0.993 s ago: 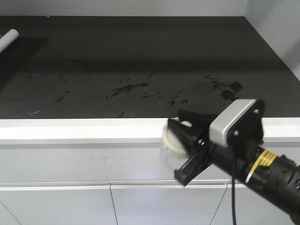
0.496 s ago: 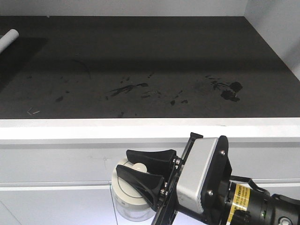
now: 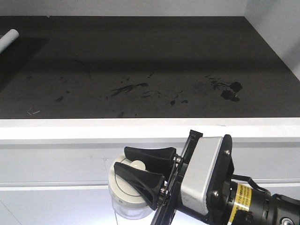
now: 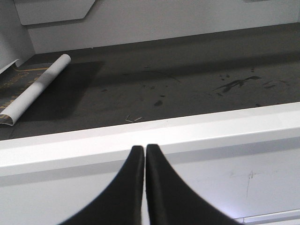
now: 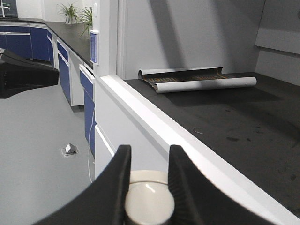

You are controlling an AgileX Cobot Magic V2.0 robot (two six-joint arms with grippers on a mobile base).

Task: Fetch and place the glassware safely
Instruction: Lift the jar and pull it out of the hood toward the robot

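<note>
The lower part of the jar (image 3: 123,209) is just above the bottom edge of the front view, and its clear glass is hard to tell from the pale cabinet front (image 3: 56,164) behind it. Only the cream-white lid (image 3: 123,186) and its knob (image 3: 137,165) are plainly seen. In the right wrist view the glass is hidden under the lid altogether. The right arm is cropped at the lower right corner, so only its wrist and camera housing are shown. It is stretched toward the left with the right gripper (image 3: 121,160) turned on its side, one finger above the knob and one below, both pressed against it. The jar is thus held by its knob, upright, in the air in front of the cabinet and below the white edge of the black counter (image 3: 140,61). Of the left arm nothing but two dark fingers is shown. The left gripper (image 4: 140,149) is pointed at the counter edge, its fingers pressed together with nothing between them. A white paper roll (image 4: 40,84) is lying at the far left of the counter, well apart from the jar.
</note>
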